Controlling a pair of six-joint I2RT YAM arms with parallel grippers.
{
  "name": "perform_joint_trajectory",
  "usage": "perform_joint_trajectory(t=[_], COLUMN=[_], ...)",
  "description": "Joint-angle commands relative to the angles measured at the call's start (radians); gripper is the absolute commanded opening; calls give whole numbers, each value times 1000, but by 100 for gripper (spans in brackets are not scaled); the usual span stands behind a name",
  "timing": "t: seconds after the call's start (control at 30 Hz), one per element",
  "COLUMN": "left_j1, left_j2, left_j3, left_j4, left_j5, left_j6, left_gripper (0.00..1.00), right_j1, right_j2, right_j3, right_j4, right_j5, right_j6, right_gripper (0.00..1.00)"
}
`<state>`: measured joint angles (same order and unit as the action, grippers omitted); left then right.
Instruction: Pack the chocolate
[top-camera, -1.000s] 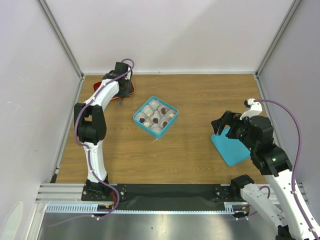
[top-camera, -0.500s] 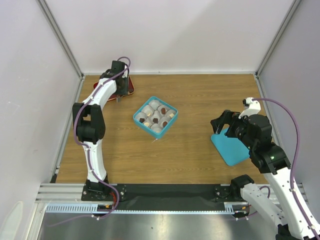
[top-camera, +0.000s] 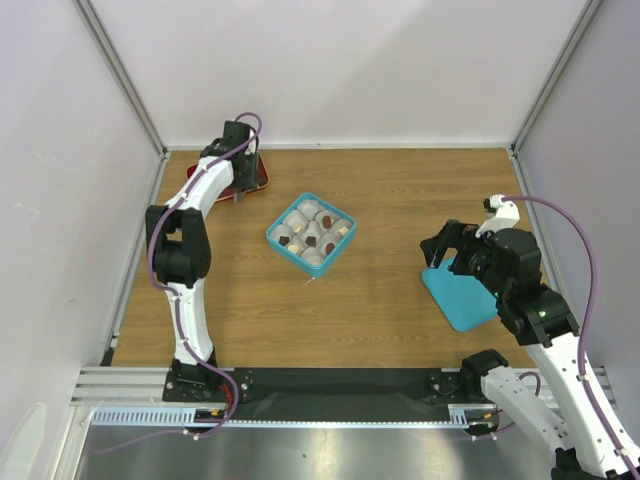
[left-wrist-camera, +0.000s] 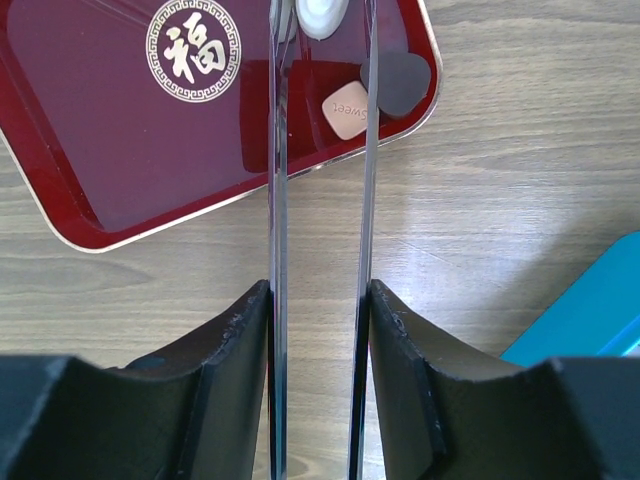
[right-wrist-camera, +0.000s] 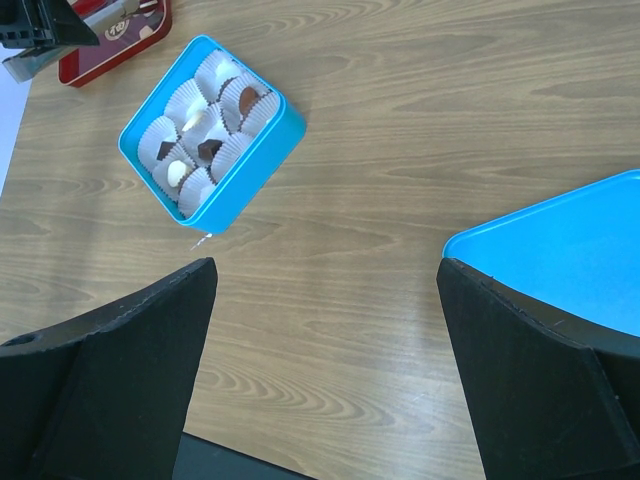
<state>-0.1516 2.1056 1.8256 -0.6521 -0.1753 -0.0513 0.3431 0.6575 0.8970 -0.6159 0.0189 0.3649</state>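
Left pincer (left-wrist-camera: 320, 40) above the red tray's (left-wrist-camera: 120, 150) near corner; right pincer (right-wrist-camera: 325, 265) gapes wide, empty.
Three chocolates (left-wrist-camera: 348, 108) lie by the left tips, slightly parted, hold untellable; bare worktop (right-wrist-camera: 400, 130) under the right, one teal box (right-wrist-camera: 252, 160) ahead-left, one lid (right-wrist-camera: 570, 250) right.

In the left wrist view the tray (left-wrist-camera: 120, 150) is cut by the top and left edges. A white piece (left-wrist-camera: 322, 14) on it is cut by the top edge, so its shape cannot be told, and the tips of the left fingers (left-wrist-camera: 277, 120) run out there too. Only a corner of the box (left-wrist-camera: 595, 320) shows at the right edge. From above, the left arm (top-camera: 205, 185) hides most of the tray in the far left corner, the right gripper (top-camera: 437, 255) covers part of the lid (top-camera: 462, 300), and the chocolates (top-camera: 326, 219) are too small to tell their shapes.
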Motion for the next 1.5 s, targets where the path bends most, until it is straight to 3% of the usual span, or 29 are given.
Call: perform_joint_trajectory(t=[0.0,0.4,1.03,1.47], left_j1=[4,6,-17,-330], left_j2=[20,33,-171,-401], left_j3=[40,41,77,-204], left_j4=[23,8,-115,-40], left_j5=[-15,-29,-64,-6], left_j6=[7,7,-56,-90], left_gripper=[46,40,33,33], right_j1=[-3,-4,-4,-4], right_j2=[1,16,-1,-9], right_j3=[-1,-7,5,11], right_j4=[34,48,31,24], right_j5=[12,9,-8,-10], right_j6=[-9,-6,19,5], right_gripper=[99,99,99,99])
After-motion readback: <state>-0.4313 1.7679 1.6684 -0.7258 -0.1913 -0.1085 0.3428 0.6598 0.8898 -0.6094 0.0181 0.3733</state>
